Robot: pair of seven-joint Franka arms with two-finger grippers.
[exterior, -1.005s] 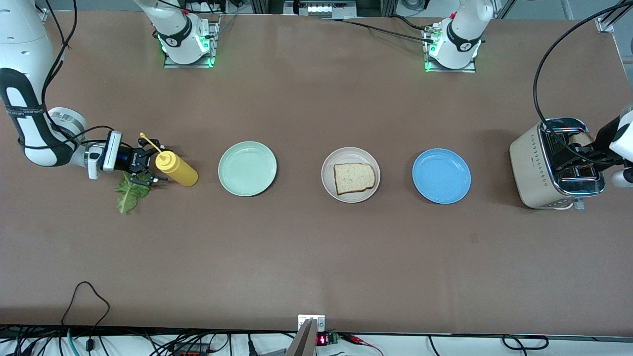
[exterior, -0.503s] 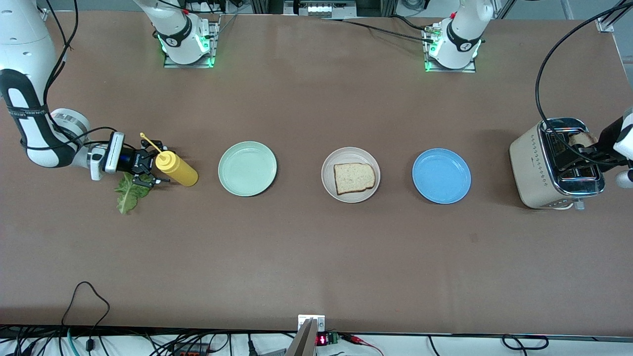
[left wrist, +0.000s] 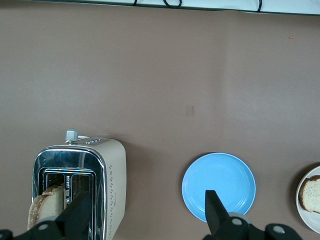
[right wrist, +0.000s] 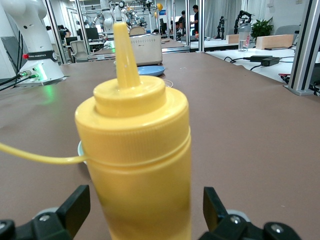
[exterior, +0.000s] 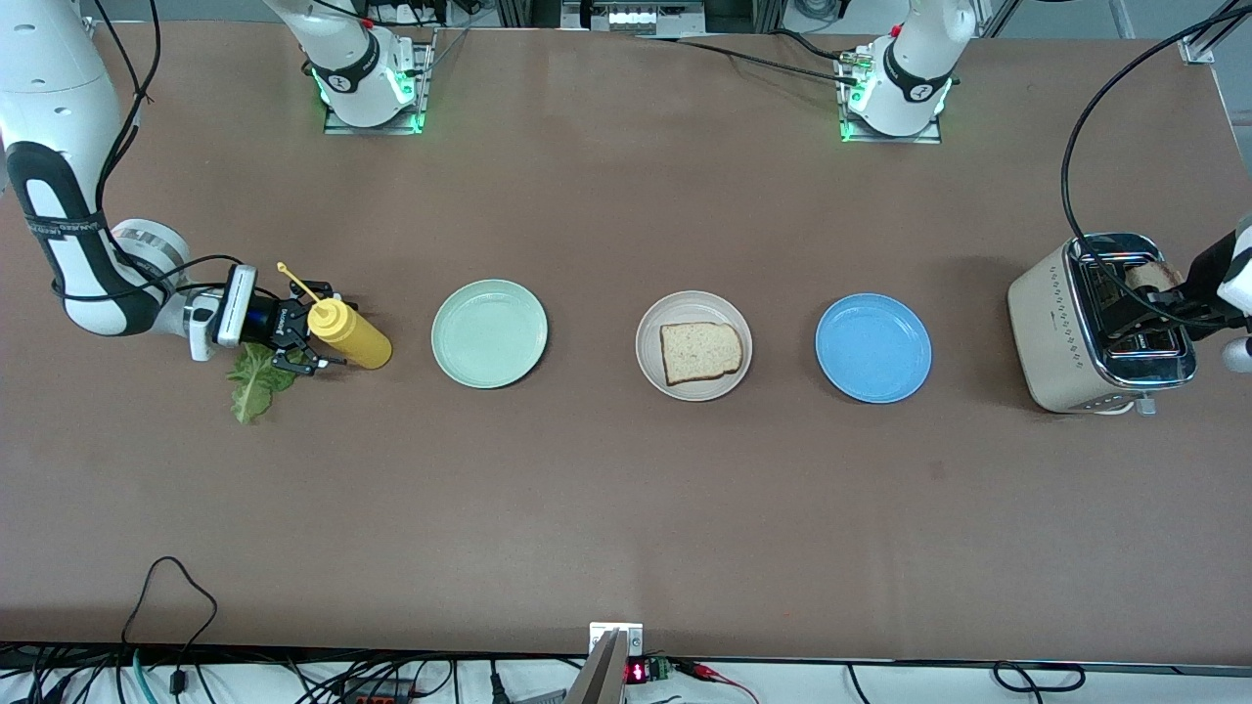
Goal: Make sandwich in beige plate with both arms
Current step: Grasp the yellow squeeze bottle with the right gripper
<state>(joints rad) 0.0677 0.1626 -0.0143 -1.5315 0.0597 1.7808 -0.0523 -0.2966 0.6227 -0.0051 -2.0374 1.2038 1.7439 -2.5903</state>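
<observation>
One bread slice (exterior: pixel 699 352) lies on the beige plate (exterior: pixel 653 367). The right gripper (exterior: pixel 311 330) is wide open around the yellow bottle (exterior: pixel 349 333), beside the lettuce (exterior: pixel 256 381). The left gripper (left wrist: pixel 145 207) hangs open over the toaster (exterior: pixel 1061 332), where another slice (left wrist: pixel 46 207) sits.

The left gripper (left wrist: pixel 145 212), fingers spread, hangs over the toaster (left wrist: pixel 80 190) holding bread (left wrist: pixel 47 207), beside a blue plate (left wrist: pixel 218 182).

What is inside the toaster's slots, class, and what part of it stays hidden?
A slice of bread stands in one slot of the toaster, only its top edge poking out. Its lower part is hidden by the toaster's walls. The other slot's depth cannot be seen.
</observation>
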